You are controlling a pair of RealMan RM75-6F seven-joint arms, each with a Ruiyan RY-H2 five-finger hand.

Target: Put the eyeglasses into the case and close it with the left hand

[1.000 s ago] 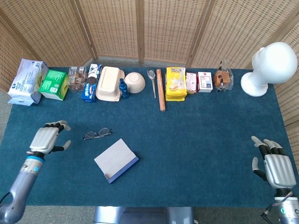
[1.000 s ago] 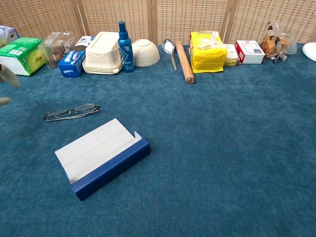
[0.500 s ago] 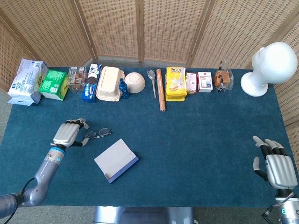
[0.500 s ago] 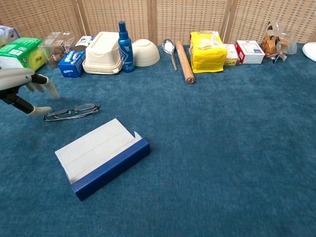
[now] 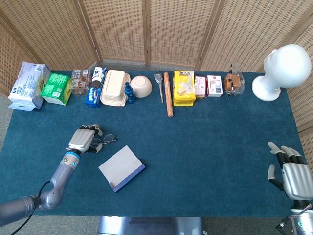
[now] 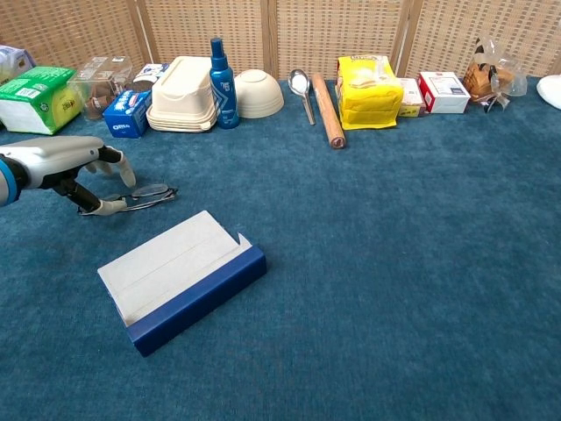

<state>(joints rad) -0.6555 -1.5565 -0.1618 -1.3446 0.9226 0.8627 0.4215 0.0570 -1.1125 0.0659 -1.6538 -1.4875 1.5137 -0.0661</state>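
The thin dark-framed eyeglasses (image 6: 145, 196) lie folded flat on the blue carpeted desk (image 5: 205, 142), toward its left side, just behind the open case. The left hand (image 6: 83, 171) is placed over their left end, fingers curved down above the frame and the thumb low against the near rim; whether the frame is actually pinched cannot be told from either view. The rectangular navy-blue case with a pale grey lining (image 6: 180, 281) lies open just in front of the eyeglasses, set at an angle, its lid folded flat. The right hand (image 5: 292, 174) is seen at the far right edge of the desk, fingers spread and nothing held. Along the back edge a row of goods is arranged: a green box (image 5: 56, 88), a cream clamshell container (image 5: 115, 87), a small blue bottle (image 6: 219, 72), a white bowl (image 5: 141, 86), a wooden rolling pin (image 5: 168, 94), a yellow packet (image 5: 184, 87), and a white mannequin head (image 5: 283, 68).
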